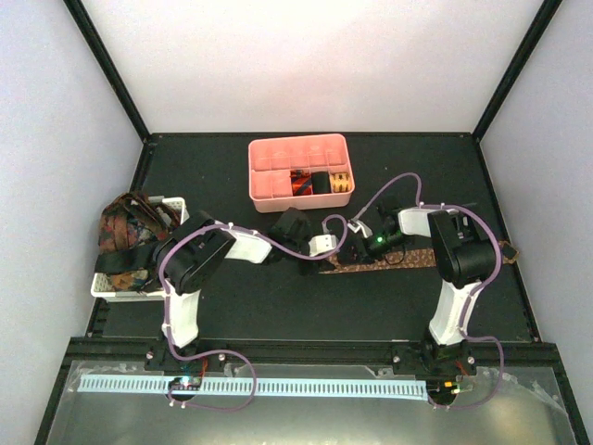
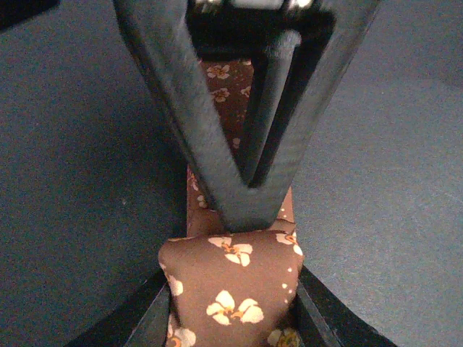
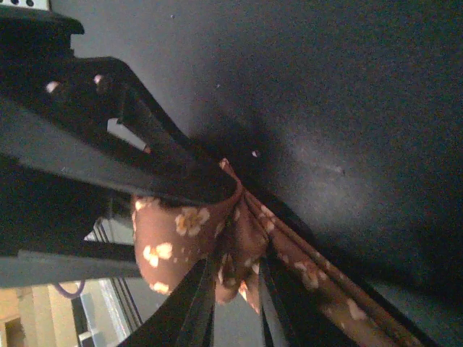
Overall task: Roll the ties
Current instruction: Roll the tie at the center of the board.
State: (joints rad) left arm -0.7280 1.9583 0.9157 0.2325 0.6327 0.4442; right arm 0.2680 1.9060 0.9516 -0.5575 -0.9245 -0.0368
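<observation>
A brown tie (image 1: 408, 260) with a small pale flower print lies stretched across the black table toward the right. Its left end is rolled into a short bundle (image 2: 224, 253). My left gripper (image 1: 343, 252) is shut on that bundle, one finger on each side (image 2: 230, 293). My right gripper (image 1: 361, 248) meets it from the opposite side. Its fingers come together in a V (image 2: 246, 206) and pinch a fold of the brown tie (image 3: 166, 238) at the roll (image 3: 239, 217). The left gripper's dark body (image 3: 137, 173) fills the upper left of the right wrist view.
A pink compartmented tray (image 1: 278, 153) stands at the back centre, with rolled ties (image 1: 320, 183) in its lower right compartments. A white slotted basket (image 1: 111, 287) at the left edge holds a pile of loose ties (image 1: 125, 227). Black frame posts and white walls enclose the table.
</observation>
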